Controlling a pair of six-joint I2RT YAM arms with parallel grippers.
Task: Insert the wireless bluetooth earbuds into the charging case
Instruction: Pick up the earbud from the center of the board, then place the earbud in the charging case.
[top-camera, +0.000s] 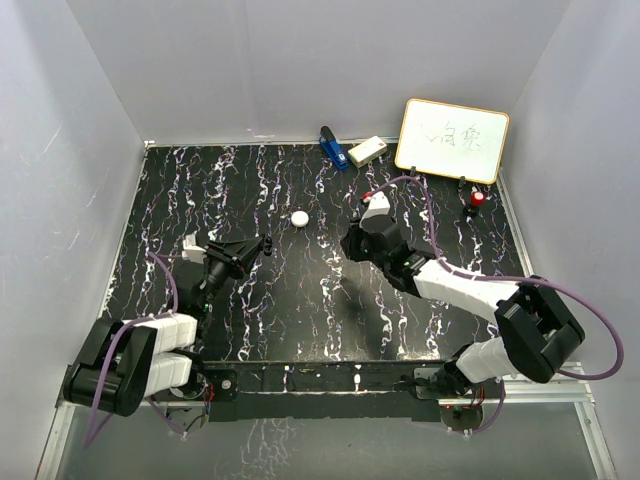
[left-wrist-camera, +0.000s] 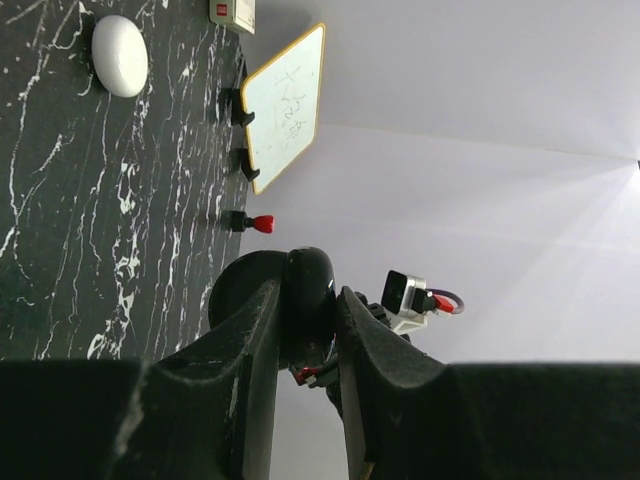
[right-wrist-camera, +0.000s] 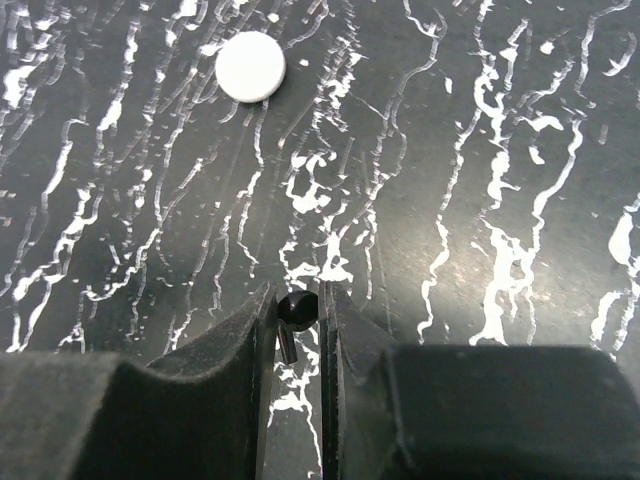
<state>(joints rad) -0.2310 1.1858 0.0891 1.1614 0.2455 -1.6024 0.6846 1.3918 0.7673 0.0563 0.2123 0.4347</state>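
Observation:
My right gripper (right-wrist-camera: 297, 298) is shut on a small black earbud (right-wrist-camera: 296, 311), a glossy round head with a short stem, held well above the black marbled table (right-wrist-camera: 480, 160). In the top view this gripper (top-camera: 351, 246) hovers right of the table's middle. My left gripper (left-wrist-camera: 308, 296) is shut on a glossy black rounded charging case (left-wrist-camera: 308, 278), turned sideways and facing the right arm. From above, the left gripper (top-camera: 264, 243) sits left of centre, a hand's width from the right one. A white round puck (top-camera: 299, 217) lies on the table between and beyond both grippers.
At the back stand a small whiteboard (top-camera: 452, 140), a blue object (top-camera: 332, 148) and a white box (top-camera: 367, 151). A red-capped item (top-camera: 476, 200) sits at the right edge. White walls close in the table on three sides.

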